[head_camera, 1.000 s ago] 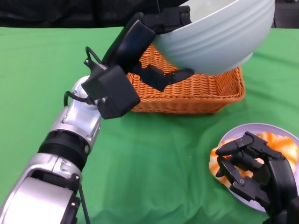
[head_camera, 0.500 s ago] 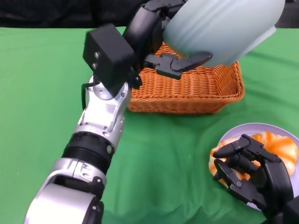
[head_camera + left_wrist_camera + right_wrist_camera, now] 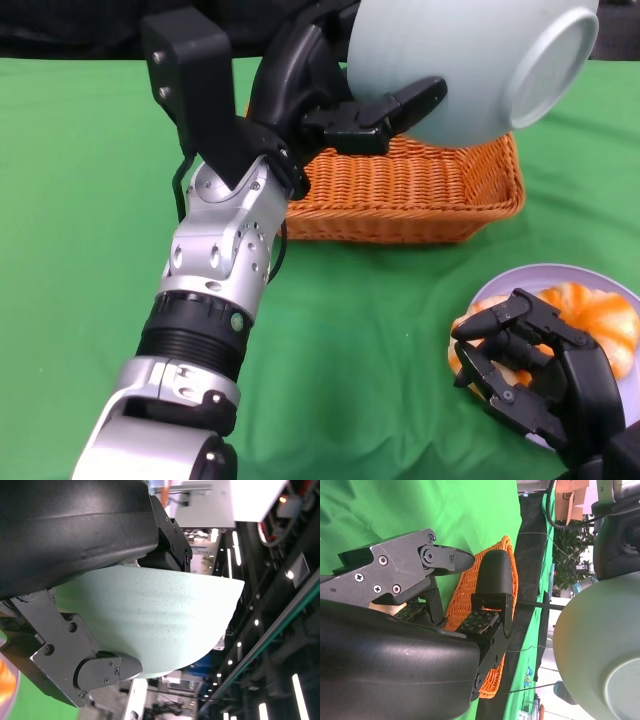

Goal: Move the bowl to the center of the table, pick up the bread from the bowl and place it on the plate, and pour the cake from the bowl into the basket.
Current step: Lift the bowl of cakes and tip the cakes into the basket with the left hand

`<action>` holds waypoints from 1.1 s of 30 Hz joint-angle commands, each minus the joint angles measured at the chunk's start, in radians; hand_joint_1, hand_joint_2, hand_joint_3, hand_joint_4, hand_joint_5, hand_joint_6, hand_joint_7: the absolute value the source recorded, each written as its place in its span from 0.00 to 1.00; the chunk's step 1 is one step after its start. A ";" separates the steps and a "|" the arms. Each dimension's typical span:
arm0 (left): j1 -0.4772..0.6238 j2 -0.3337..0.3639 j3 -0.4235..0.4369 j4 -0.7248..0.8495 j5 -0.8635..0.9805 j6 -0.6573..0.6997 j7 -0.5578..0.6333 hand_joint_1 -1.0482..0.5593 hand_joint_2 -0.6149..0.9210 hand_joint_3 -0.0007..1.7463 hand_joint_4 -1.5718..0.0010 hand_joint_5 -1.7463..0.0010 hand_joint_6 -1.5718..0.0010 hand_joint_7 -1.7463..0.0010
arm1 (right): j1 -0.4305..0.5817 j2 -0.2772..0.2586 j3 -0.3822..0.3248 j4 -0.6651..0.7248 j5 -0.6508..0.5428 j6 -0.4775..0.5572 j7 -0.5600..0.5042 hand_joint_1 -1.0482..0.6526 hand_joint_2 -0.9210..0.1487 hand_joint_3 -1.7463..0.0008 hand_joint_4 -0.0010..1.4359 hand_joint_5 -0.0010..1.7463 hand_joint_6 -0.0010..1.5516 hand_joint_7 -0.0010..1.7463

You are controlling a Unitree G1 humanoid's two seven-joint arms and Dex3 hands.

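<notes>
My left hand [image 3: 340, 90] grips the pale green bowl [image 3: 470, 60] by its rim, high above the orange wicker basket [image 3: 410, 195]. The bowl is tipped far over, its round foot facing the lower right and its mouth turned away. The left wrist view shows the bowl's outer wall [image 3: 150, 620] against my fingers; its inside is hidden, and no cake shows. An orange-glazed bread [image 3: 590, 315] lies on the lilac plate [image 3: 560, 275] at the lower right. My right hand [image 3: 535, 375] rests by the bread with fingers curled, holding nothing.
A green cloth [image 3: 370, 340] covers the table. The basket stands at the back centre, with a dark strip beyond the table's far edge. The right wrist view shows the basket's rim [image 3: 492, 630] and the bowl's foot [image 3: 605, 660].
My left forearm has lifted and rolled, tipping the bowl from nearly upright to far over above the basket. My right hand has stayed by the bread.
</notes>
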State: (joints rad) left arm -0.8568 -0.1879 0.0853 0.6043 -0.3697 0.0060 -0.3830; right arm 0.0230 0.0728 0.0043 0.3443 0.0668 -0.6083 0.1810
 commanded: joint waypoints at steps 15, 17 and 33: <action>0.006 -0.043 0.150 -0.158 -0.214 0.388 0.190 0.61 0.93 0.53 0.57 0.02 0.59 0.13 | 0.000 -0.019 -0.005 0.014 -0.005 -0.027 -0.006 0.53 0.10 0.75 0.51 0.87 0.43 0.67; 0.000 -0.043 0.164 -0.158 -0.229 0.421 0.222 0.59 0.97 0.45 0.56 0.03 0.60 0.13 | -0.002 -0.018 -0.006 0.020 -0.003 -0.036 -0.004 0.53 0.10 0.76 0.51 0.87 0.43 0.68; -0.008 -0.031 0.186 -0.159 -0.252 0.471 0.221 0.59 1.00 0.41 0.59 0.02 0.62 0.12 | -0.003 -0.017 -0.005 0.022 0.004 -0.038 -0.004 0.54 0.11 0.73 0.52 0.87 0.44 0.68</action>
State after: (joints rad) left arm -0.8431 -0.2184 0.2737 0.4612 -0.6052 0.4878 -0.1409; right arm 0.0229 0.0682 0.0064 0.3646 0.0668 -0.6302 0.1801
